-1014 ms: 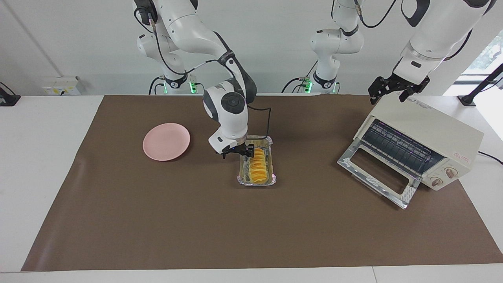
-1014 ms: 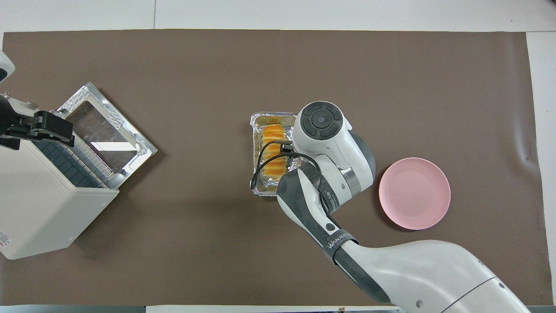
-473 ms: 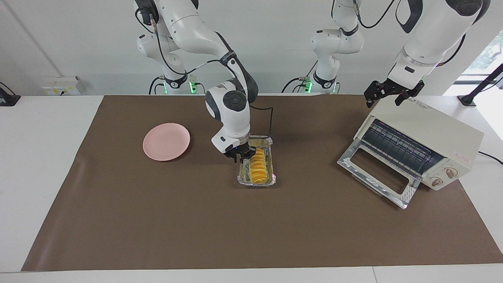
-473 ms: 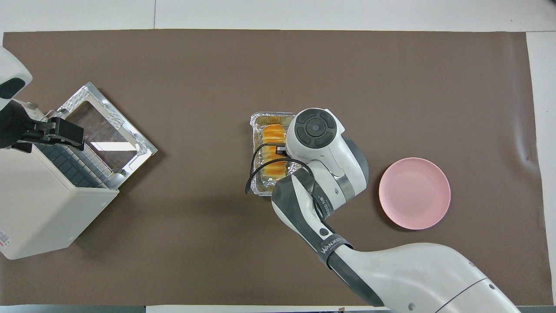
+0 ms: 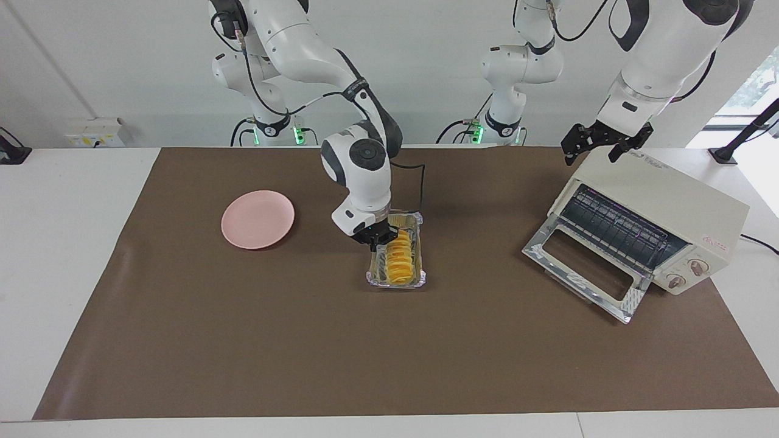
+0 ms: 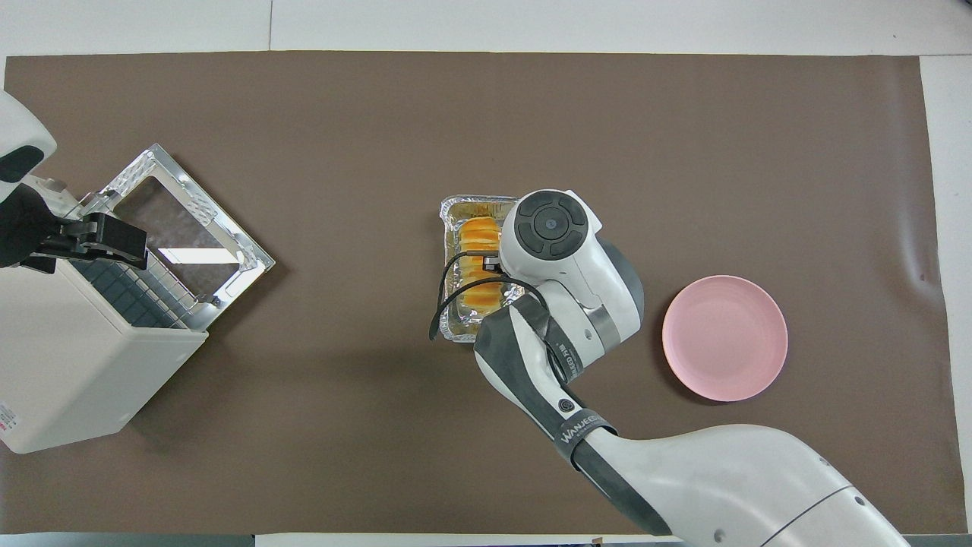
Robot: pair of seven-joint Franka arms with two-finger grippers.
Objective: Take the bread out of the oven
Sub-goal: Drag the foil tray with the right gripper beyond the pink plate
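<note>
Brown matting covers the white surface (image 5: 389, 340), and near its middle the bread (image 5: 400, 258) lies in a foil tray (image 5: 396, 281), already outside the oven (image 5: 660, 213), which stands at the left arm's end with its glass door (image 5: 584, 267) dropped open and its rack bare as far as can be seen. At the middle of the tray's long side toward the plate the right gripper (image 5: 377, 238) is low at the rim, its fingers drawn close together on that side; whether they truly clamp the loaf, or catch the tray's rim instead, I cannot tell from either view, since the wrist hides the contact from above. The step in hand could be moving the tray by its rim with the loaf still in it, or lifting the loaf from the tray, probably toward the pink plate (image 5: 258, 219) that lies toward the right arm's end. If it is the tray that is to move, the fingers should pinch the tray's foil rim, clear of the loaf, and squeeze gently, because thin foil could crumple. A straight, slow pull would show early whether the light tray comes along. Over the oven's top corner nearest the robots, the left gripper (image 5: 599, 141) waits with fingers apart, well away from the tray.
</note>
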